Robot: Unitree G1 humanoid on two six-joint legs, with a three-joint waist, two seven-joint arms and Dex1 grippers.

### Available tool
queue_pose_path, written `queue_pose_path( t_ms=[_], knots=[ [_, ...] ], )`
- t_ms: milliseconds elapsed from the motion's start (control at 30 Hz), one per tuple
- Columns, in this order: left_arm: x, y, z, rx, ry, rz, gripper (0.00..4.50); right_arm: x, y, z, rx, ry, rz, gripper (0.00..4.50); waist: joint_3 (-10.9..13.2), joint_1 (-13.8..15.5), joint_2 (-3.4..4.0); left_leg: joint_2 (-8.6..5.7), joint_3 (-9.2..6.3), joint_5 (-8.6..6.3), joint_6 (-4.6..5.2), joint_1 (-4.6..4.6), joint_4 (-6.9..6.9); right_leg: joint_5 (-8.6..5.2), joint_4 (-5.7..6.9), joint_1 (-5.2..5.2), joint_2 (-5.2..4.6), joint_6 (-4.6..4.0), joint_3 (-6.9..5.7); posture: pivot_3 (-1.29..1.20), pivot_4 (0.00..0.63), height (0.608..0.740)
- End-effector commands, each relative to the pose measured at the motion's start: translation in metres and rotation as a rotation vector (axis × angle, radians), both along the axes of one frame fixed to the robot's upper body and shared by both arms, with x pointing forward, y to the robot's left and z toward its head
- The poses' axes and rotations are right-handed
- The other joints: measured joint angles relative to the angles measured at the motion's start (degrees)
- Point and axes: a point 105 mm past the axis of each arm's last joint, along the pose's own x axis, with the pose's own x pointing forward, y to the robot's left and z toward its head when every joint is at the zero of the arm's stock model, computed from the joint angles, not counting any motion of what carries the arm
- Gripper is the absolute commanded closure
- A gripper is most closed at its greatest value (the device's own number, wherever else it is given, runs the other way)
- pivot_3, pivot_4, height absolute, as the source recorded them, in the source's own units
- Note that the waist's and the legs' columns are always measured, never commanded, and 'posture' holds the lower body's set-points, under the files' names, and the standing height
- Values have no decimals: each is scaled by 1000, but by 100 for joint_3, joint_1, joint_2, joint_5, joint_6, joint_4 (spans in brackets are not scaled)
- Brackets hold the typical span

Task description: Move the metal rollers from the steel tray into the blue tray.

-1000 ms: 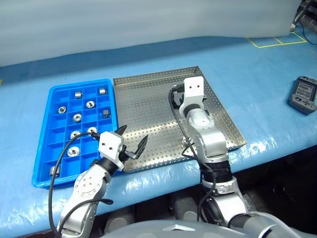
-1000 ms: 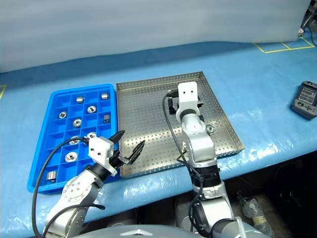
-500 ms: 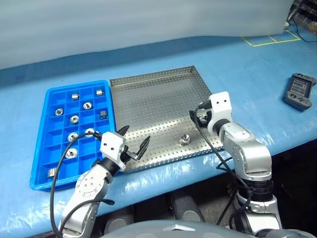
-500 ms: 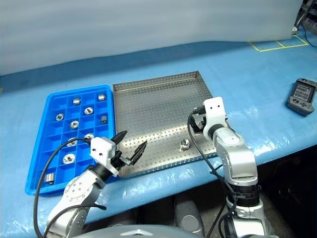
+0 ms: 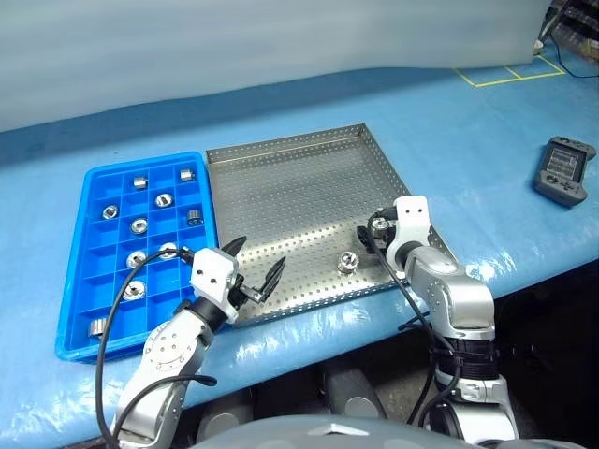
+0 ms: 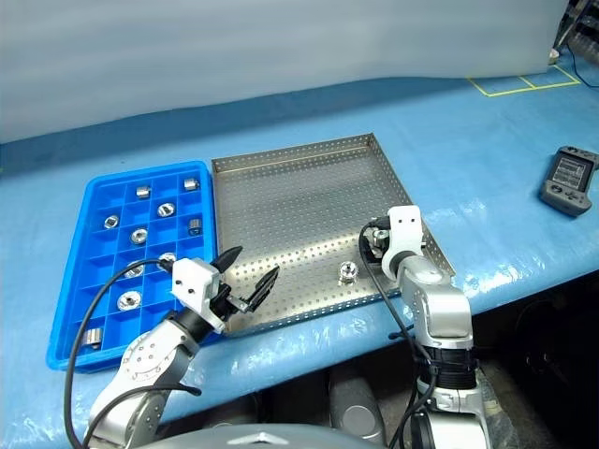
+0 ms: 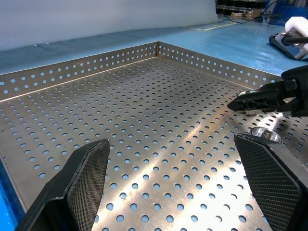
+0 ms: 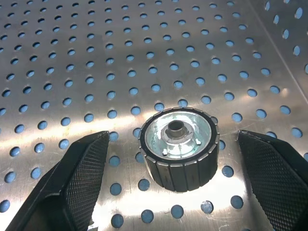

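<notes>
The right gripper [image 8: 175,183], fingers spread wide, straddles one metal roller [image 8: 179,148] standing hole-up (axis vertical) near the steel tray's [image 5: 281,178] right edge, another lying just left.

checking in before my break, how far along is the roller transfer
Mostly done: about nine metal rollers already sit in the blue tray. Nothing is held. The right gripper is open with its fingers either side of a roller on the steel tray; another roller lies nearby. The left gripper hovers open. Two appear left to move.
</notes>
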Motion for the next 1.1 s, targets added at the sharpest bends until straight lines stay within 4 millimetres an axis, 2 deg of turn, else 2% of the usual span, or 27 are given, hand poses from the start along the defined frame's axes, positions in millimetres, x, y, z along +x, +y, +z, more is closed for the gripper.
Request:
queue_pose_path(
  t_ms=[33, 233, 267, 400, 533, 633, 800, 967, 1100],
  knots=[
    [0, -1, 9, -11, -39, -1, 0, 5, 2, 9, 14, -40, -10, 639, 0, 3, 0, 0, 0, 0, 0, 1, 0, 0, 0, 0, 0, 0, 0, -67, 150, 740],
    [-1, 1, 9, -9, -41, 10, 0, 4, 3, 14, 2, -58, 3, 2560, 0, 19, 0, 0, 0, 0, 0, 1, 0, 0, 0, 0, 0, 0, 0, -57, 150, 740],
    [-1, 2, 10, -9, -41, 12, 0, 5, 4, 17, -3, -69, 11, 2765, 0, 20, 0, 0, 0, 0, 0, 1, 0, 0, 0, 0, 0, 0, 0, -55, 150, 740],
    [-1, 4, 10, -5, -44, 23, 0, 7, 22, 41, -24, -146, 99, 2767, 0, 17, 0, 0, 0, 0, 0, 2, 0, 0, 0, -3, 0, 1, 0, -48, 150, 740],
    [-3, 9, 13, 0, -59, 52, 0, 7, 66, 75, -6, -250, 279, 2767, 0, -9, 0, 1, 3, 0, 0, 2, 0, 1, 3, -4, 3, 2, 3, -18, 150, 740],
    [-5, 19, 16, 9, -79, 104, 0, 6, 101, 90, -4, -300, 411, 2767, 0, 8, 0, 6, -1, 0, 0, 7, -2, 1, 5, -4, 7, 1, 1, 8, 150, 740],
    [-13, 37, 19, 30, -91, 181, 0, 5, 153, 103, 11, -330, 565, 2767, 0, 163, 0, 7, -13, 0, 0, 10, -5, 12, 3, -13, 6, 15, -9, 78, 150, 740],
    [-26, 59, 20, 78, -99, 288, 0, -7, 207, 113, 38, -345, 754, 2767, 1, 350, -1, 6, -15, -1, 1, 8, -10, 11, -2, -15, 0, 10, -17, 144, 150, 740],
    [-37, 70, 21, 96, -101, 350, 0, -19, 234, 115, 44, -357, 877, 2767, 1, 514, -2, 6, -27, -1, 1, 6, -13, -5, -3, -16, -1, -14, -30, 194, 150, 740]
  ],
)
